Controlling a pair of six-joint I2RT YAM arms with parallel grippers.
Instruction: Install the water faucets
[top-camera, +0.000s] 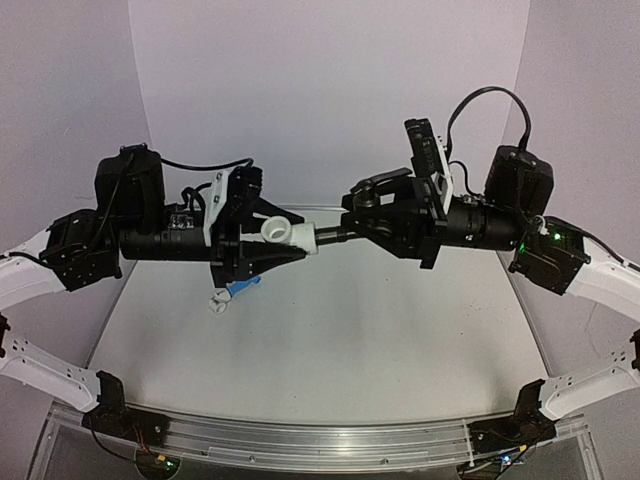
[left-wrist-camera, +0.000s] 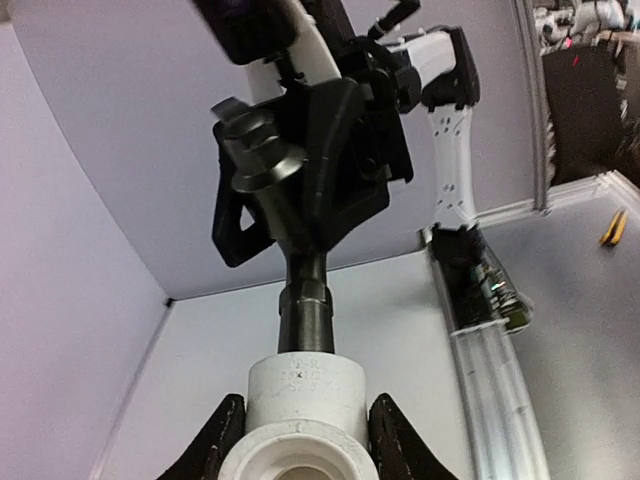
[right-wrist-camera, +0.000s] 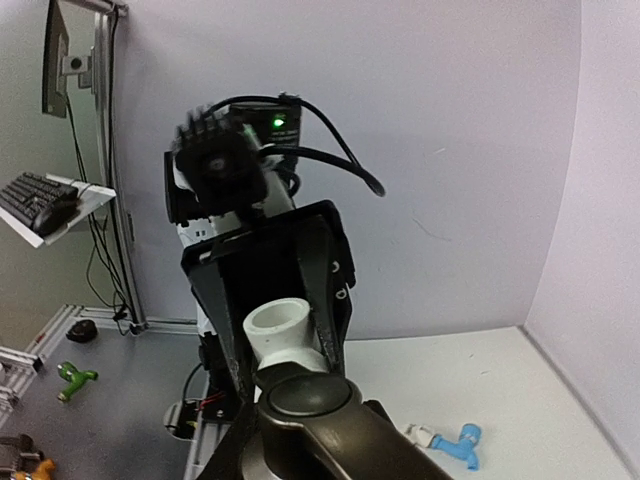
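Observation:
My left gripper (top-camera: 290, 236) is shut on a white pipe fitting (top-camera: 282, 232) and holds it in the air above the table. In the left wrist view the fitting (left-wrist-camera: 305, 395) sits between the two black fingers (left-wrist-camera: 218, 440). My right gripper (top-camera: 352, 228) is shut on the dark silvery-grey metal faucet (top-camera: 335, 236), whose lever handle (top-camera: 380, 181) points back along the gripper. The faucet's stem (left-wrist-camera: 305, 312) is set end-on into the fitting's mouth. The right wrist view shows the faucet's head (right-wrist-camera: 310, 400) close up, with the fitting (right-wrist-camera: 283, 335) behind it. The light blue faucet (top-camera: 242, 288) lies on the table under the left gripper.
A small white fitting (top-camera: 218, 302) is joined to the blue faucet's end; both also show in the right wrist view (right-wrist-camera: 462, 443). The table has lilac walls at the back and sides and an aluminium rail (top-camera: 320, 445) along the near edge.

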